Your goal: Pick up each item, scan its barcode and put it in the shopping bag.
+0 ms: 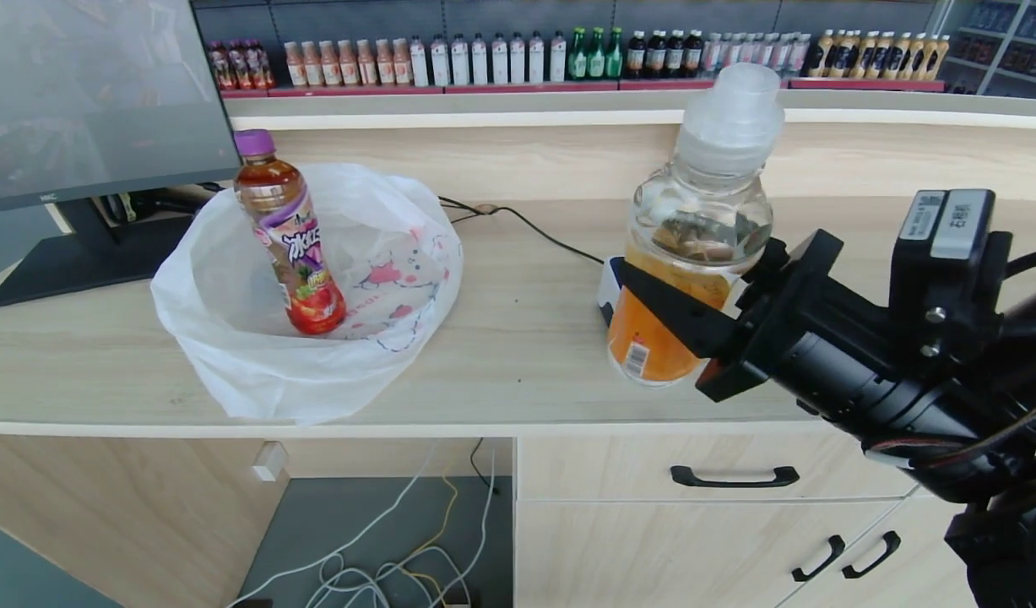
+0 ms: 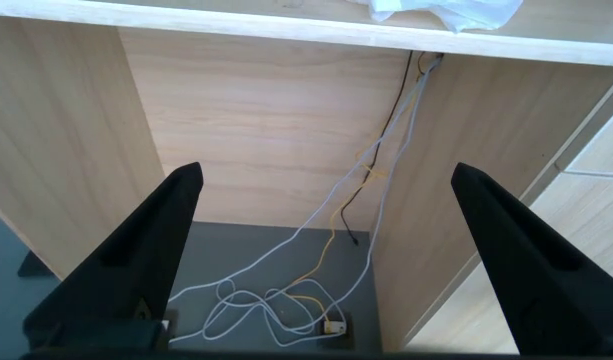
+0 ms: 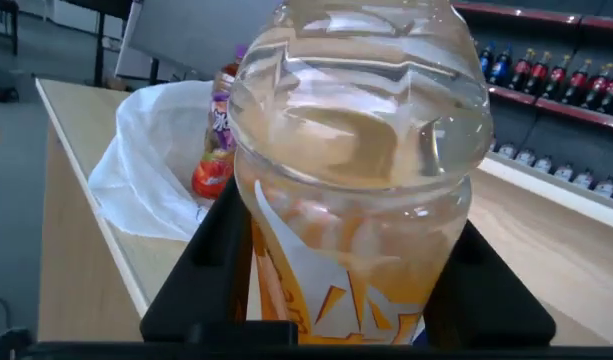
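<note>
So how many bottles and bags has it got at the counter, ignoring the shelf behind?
Bottles: 2, the purple-capped bottle standing in the bag and the orange bottle in the right claw
Bags: 1
Total: 3

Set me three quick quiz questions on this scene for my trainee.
1. True or false: the right gripper is shut on the clear plastic bottle with the orange label.
2. Where is the red tea bottle with the purple cap? A) in the white plastic shopping bag B) on the back shelf C) in a drawer
3. Fill in: the left gripper is ____.
Key: 1 true; 2 A; 3 open.
</note>
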